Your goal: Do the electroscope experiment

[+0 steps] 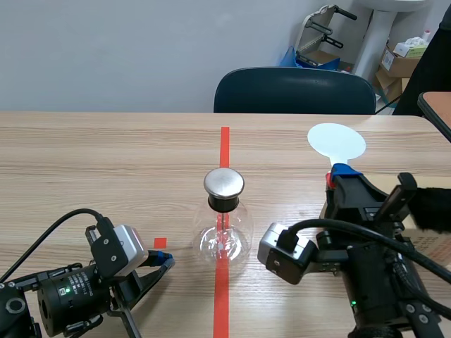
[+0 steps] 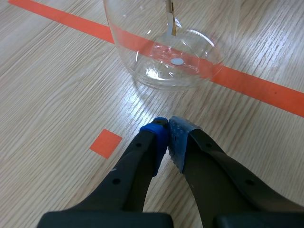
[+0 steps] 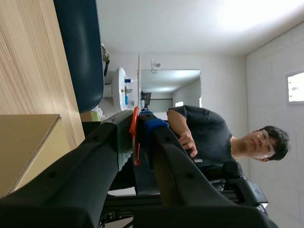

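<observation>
The electroscope stands on the table, on the centre tape line. The right gripper is clamped on the red handle of the white-disc paddle, which is clear of the metal cap; contact appears outstanding. The left gripper is closed, empty, just beside the electroscope. No legible writing.

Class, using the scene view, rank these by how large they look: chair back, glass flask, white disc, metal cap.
1. chair back
2. glass flask
3. white disc
4. metal cap
</observation>
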